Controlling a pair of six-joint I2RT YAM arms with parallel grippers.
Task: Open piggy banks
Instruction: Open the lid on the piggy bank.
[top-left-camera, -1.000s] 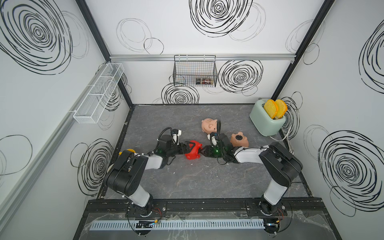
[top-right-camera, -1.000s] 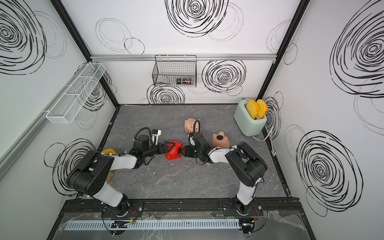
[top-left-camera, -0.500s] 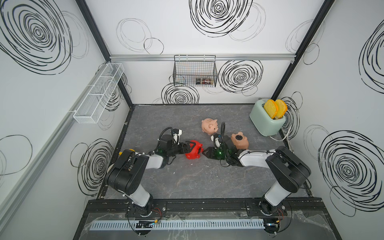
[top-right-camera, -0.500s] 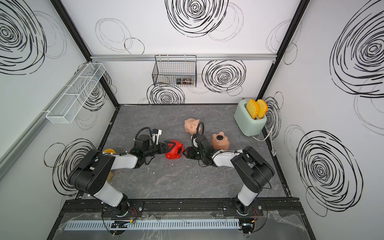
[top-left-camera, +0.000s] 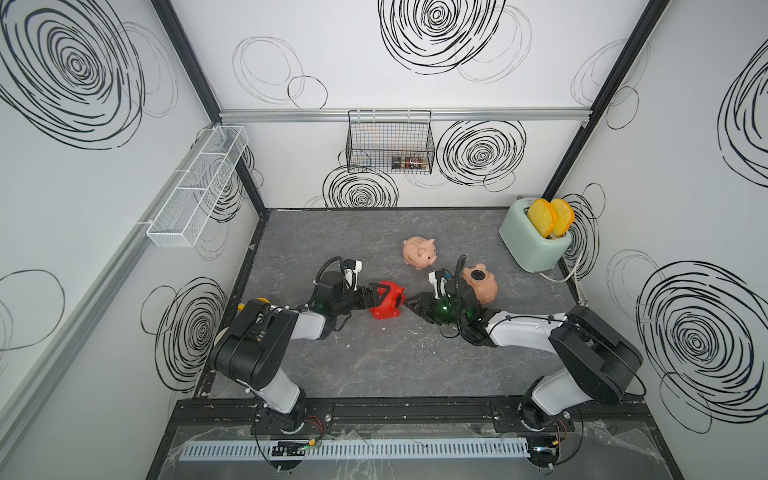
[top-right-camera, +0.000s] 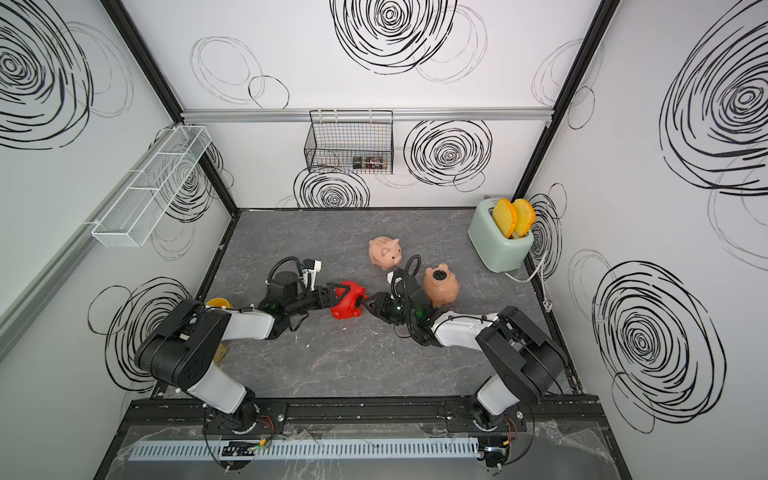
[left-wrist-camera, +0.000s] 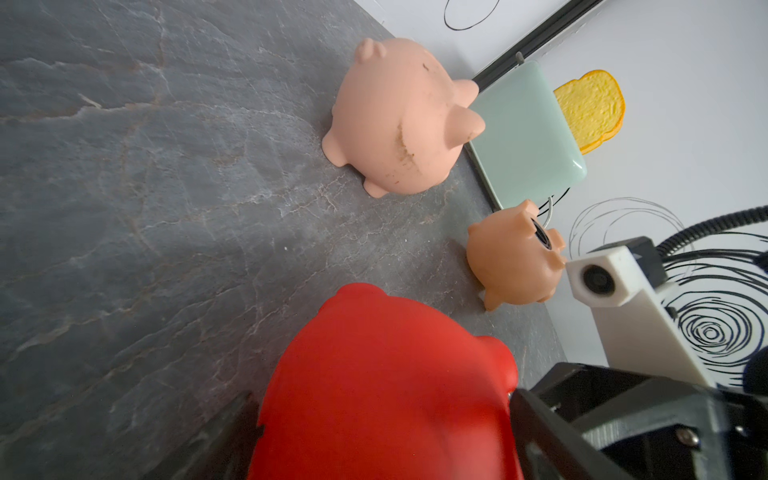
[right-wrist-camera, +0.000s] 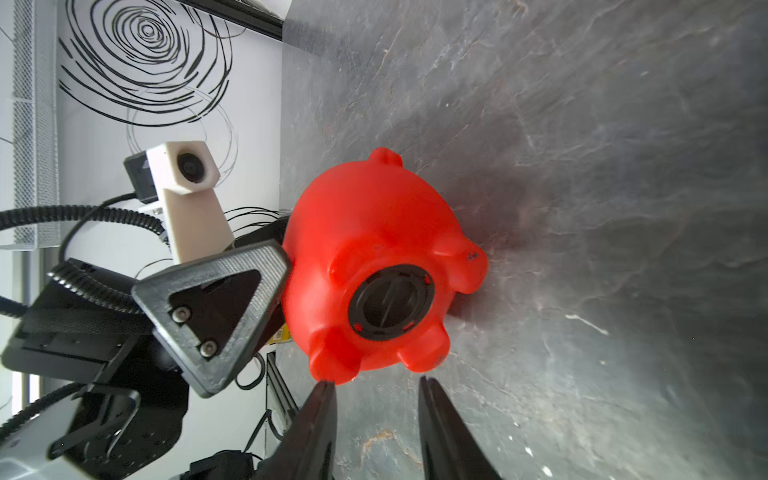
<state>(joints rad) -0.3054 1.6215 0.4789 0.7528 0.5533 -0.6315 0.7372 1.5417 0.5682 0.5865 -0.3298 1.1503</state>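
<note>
**Top views.** Clock refs: table (top-left-camera: 374, 357) as dial, 12 = far wall.
- Red piggy bank (top-left-camera: 386, 305) (top-right-camera: 347, 303): approx. table ctr, slightly toward 9. It lies on its side.
- L gripper (top-left-camera: 379, 296) (top-right-camera: 334, 296): enters from 9, fingers clamped across the red piggy bank's body.
- R gripper (top-left-camera: 411, 301) (top-right-camera: 368, 303): at 3 of the red piggy bank, tips just beside it. Finger gap can't be read in both top views.
- Pink piggy bank (top-left-camera: 419, 252) (top-right-camera: 384, 253): on its feet at 1 of the red one, well apart.
- Tan piggy bank (top-left-camera: 482, 284) (top-right-camera: 442, 286): at 3, behind the R wrist, belly-up w/ black belly fitting (top-right-camera: 439, 274) facing up.
- Toaster (top-left-camera: 528, 245): 2 o'clock corner, w/ two toast slices in its slots.

**L wrist view.**
- Red piggy bank (left-wrist-camera: 382, 386) fills the space between the two L gripper fingers (left-wrist-camera: 540, 428), so the grip is confirmed.
- Pink piggy bank (left-wrist-camera: 399, 120) and tan piggy bank (left-wrist-camera: 511, 262) are beyond it, not touching. Toaster (left-wrist-camera: 528, 141) stands behind the pink one.

**R wrist view.**
- Red piggy bank (right-wrist-camera: 365, 232) shows its belly. Belly plug (right-wrist-camera: 390, 301) is seated and faces the R gripper.
- R gripper (right-wrist-camera: 376, 386): fingers (right-wrist-camera: 320, 419) apart, nothing between them. One tip is at or just short of a rear foot; contact can't be determined.
- L gripper pad (right-wrist-camera: 216, 307) presses the bank's flank.
</note>
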